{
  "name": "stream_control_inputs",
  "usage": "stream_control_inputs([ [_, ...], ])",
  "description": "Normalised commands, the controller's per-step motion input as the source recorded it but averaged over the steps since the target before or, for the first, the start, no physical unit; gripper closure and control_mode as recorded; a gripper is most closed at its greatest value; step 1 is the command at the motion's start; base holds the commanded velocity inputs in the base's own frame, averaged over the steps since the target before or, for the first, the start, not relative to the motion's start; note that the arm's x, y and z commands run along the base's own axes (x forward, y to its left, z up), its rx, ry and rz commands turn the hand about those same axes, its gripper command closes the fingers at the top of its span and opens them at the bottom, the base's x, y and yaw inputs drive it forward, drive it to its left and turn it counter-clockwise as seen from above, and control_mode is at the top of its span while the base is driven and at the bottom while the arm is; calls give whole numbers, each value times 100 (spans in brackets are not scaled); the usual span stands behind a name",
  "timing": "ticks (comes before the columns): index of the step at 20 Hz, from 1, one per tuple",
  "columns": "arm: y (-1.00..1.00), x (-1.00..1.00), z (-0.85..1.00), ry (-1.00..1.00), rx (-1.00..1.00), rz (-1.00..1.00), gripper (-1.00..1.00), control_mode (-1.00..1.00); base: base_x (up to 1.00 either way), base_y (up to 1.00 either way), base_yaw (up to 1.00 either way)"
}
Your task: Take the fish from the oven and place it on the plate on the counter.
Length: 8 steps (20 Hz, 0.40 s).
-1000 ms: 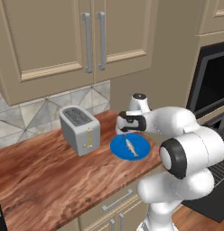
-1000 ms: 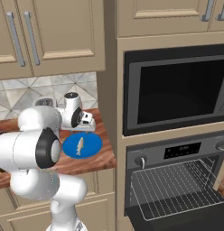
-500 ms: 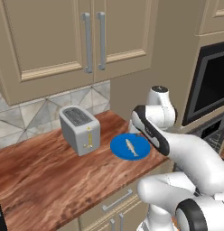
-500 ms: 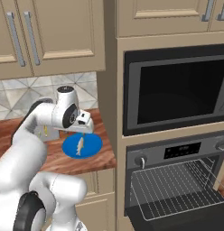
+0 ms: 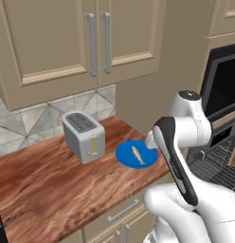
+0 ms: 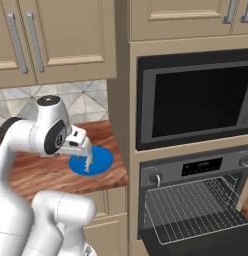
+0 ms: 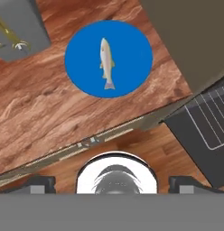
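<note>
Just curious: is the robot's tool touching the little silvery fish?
Apart. The hand view shows the fish alone on the blue plate, well clear of the tool.

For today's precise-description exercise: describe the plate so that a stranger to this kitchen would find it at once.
Start at the reddish wood counter under the beige wall cabinets. Near its end beside the oven, right of the grey toaster, lies the plate. It alone is flat, round and bright blue, with a small fish lying on it.
</note>
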Motion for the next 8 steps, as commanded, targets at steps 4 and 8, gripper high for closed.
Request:
stream_control_inputs([
  [4,5,-100,37,-1,0,0,-100,-100,0,0,0],
  [8,3,-95,19,-4,0,0,-100,-100,0,0,0],
])
